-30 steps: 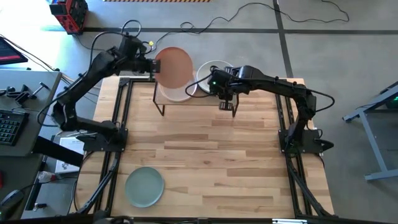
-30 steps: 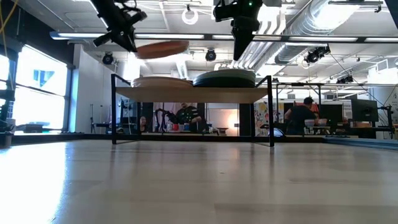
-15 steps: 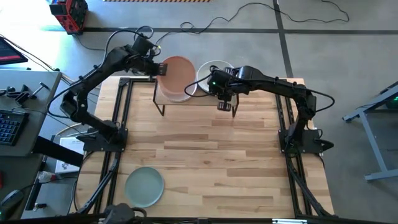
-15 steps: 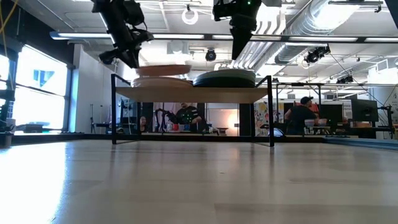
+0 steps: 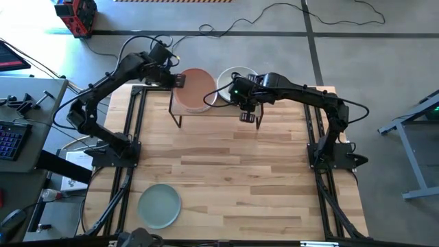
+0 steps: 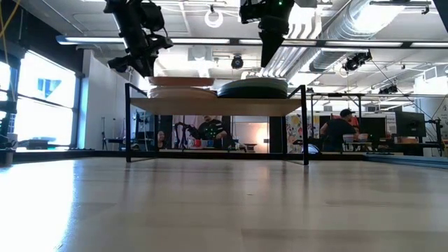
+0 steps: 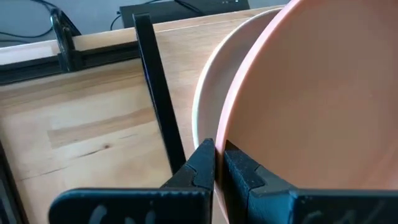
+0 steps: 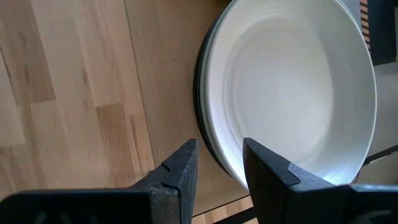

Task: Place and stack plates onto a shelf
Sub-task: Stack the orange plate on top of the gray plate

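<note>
Nearest us, a pale green plate (image 5: 160, 206) waits on the desk (image 5: 226, 171); beyond, our left gripper (image 5: 177, 80) pinches the terracotta plate (image 5: 195, 86) atop the shelf's (image 6: 210, 105) left stack, right gripper (image 5: 247, 116) spread alongside.

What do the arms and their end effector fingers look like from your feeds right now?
Both arms are dark, jointed and slim, with thin black cables along the links. The left end effector and the right end effector each have two matte black, wedge-shaped fingers. A small green light glows near the right wrist.
</note>
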Robot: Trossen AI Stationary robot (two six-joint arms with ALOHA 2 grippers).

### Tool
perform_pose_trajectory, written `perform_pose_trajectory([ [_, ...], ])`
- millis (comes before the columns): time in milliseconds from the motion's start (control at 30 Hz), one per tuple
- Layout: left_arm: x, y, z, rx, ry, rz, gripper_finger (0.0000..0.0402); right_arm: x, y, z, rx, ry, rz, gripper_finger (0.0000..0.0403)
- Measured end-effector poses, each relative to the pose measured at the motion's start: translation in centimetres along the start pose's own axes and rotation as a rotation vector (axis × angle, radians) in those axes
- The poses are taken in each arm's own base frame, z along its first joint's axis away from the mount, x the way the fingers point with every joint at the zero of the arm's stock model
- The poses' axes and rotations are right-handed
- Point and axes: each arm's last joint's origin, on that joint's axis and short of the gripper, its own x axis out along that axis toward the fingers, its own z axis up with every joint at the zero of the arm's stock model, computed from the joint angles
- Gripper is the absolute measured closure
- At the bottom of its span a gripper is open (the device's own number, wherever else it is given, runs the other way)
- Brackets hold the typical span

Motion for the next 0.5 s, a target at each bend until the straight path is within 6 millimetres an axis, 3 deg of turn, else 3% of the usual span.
perform_pose_trajectory([
  [500, 1.7, -1.0, -0.1, 0.001, 0.044, 0.017, 0.0398, 0.0, 0.0, 0.0, 0.007, 0.003, 0.001, 0.0293],
])
